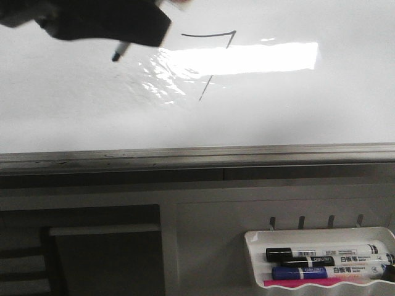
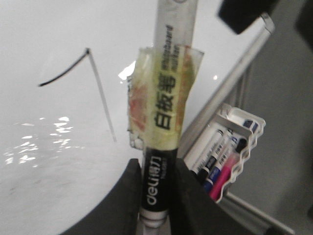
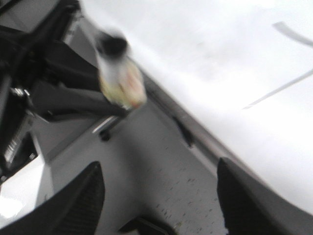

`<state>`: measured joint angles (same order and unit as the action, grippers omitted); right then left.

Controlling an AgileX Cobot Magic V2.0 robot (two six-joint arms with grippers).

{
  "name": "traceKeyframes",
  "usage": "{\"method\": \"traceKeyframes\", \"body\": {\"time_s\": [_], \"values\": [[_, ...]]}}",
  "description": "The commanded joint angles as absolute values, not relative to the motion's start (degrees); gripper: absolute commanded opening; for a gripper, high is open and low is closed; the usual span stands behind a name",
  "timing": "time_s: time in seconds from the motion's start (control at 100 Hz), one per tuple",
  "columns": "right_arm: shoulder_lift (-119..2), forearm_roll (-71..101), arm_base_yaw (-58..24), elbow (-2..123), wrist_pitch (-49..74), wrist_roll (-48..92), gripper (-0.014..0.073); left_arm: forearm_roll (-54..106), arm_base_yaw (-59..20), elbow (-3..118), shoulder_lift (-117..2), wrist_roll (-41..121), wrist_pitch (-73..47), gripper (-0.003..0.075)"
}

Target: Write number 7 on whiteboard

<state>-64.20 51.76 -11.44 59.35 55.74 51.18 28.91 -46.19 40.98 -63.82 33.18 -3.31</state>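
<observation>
The whiteboard [image 1: 74, 105] fills the upper front view, with a grey bottom rail [image 1: 197, 154] and a wrinkled shiny patch [image 1: 157, 77]. The number 7 [image 1: 213, 58] is drawn on it in thin dark lines: a top stroke and a long diagonal. It also shows in the left wrist view [image 2: 93, 83] and in the right wrist view [image 3: 288, 83]. My left gripper [image 1: 133, 34] is shut on a black-and-white marker [image 2: 166, 117] wrapped in yellowish tape. The marker's tip [image 1: 116, 57] is left of the 7. My right gripper [image 3: 161, 196] is open and empty, out of the front view.
A small white tray [image 1: 256, 246] at the lower right holds several markers [image 1: 321, 254] and also shows in the left wrist view [image 2: 257, 132]. A grey panel [image 1: 203, 216] with hooks lies below the rail. A dark recess [image 1: 105, 253] is at the lower left.
</observation>
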Motion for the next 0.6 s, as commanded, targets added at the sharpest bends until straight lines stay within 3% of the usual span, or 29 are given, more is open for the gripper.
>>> {"method": "traceKeyframes", "body": {"time_s": [0.0, 0.23, 0.59], "values": [[-60.36, 53.65, -7.15, 60.24, 55.36, 49.55, 0.0439, 37.37, -42.29, 42.96, -60.74, 32.34, 0.88, -0.002], [-53.9, 53.65, -0.15, 53.03, 55.66, 47.87, 0.0439, 55.65, -35.39, 40.85, -60.72, 32.34, 2.36, -0.002], [-51.21, 54.39, -0.15, 47.79, 53.07, 47.87, 0.0439, 57.48, -35.16, 41.56, -71.84, 32.34, 8.87, -0.002]]}}
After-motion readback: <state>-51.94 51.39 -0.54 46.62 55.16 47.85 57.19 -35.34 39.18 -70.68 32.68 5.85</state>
